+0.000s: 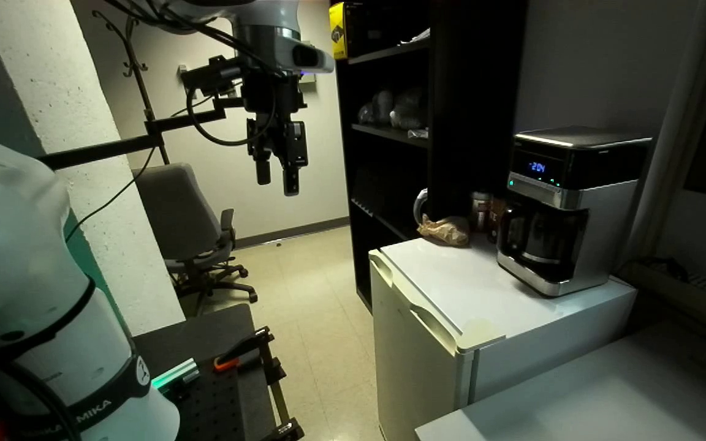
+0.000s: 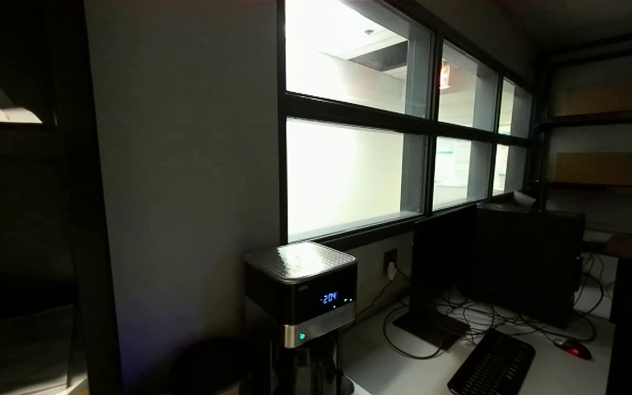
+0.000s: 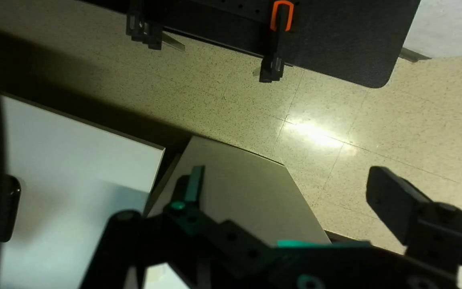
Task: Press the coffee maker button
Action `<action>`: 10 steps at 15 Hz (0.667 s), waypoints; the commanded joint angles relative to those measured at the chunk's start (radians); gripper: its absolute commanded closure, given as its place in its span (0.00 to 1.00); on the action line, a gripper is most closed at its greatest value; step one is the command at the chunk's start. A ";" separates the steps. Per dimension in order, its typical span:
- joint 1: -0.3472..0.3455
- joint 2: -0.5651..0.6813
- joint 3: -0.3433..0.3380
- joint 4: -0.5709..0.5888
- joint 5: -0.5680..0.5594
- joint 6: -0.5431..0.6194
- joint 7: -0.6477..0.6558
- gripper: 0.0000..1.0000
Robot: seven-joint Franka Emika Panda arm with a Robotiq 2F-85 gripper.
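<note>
The drip coffee maker (image 1: 586,211) stands upright on the white mini fridge (image 1: 482,300), its display (image 1: 537,166) showing 204 in blue. Well apart from it, the tool (image 1: 277,182) hangs in the air, its 2 fingers (image 3: 395,200) spread wide.

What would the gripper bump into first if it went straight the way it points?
Probably the floor, since the gripper points down. The fridge looks close to that line, though, and depth is unclear, so it might brush that first.
</note>
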 commanded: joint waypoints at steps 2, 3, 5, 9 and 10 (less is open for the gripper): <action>0.002 0.001 -0.002 0.001 -0.001 -0.001 0.001 0.00; 0.002 0.001 -0.002 0.001 -0.001 -0.001 0.001 0.00; 0.002 0.001 -0.002 0.001 -0.001 -0.001 0.001 0.00; -0.001 0.047 -0.002 0.020 -0.018 0.044 -0.019 0.00; -0.004 0.066 -0.002 0.026 -0.026 0.073 -0.023 0.00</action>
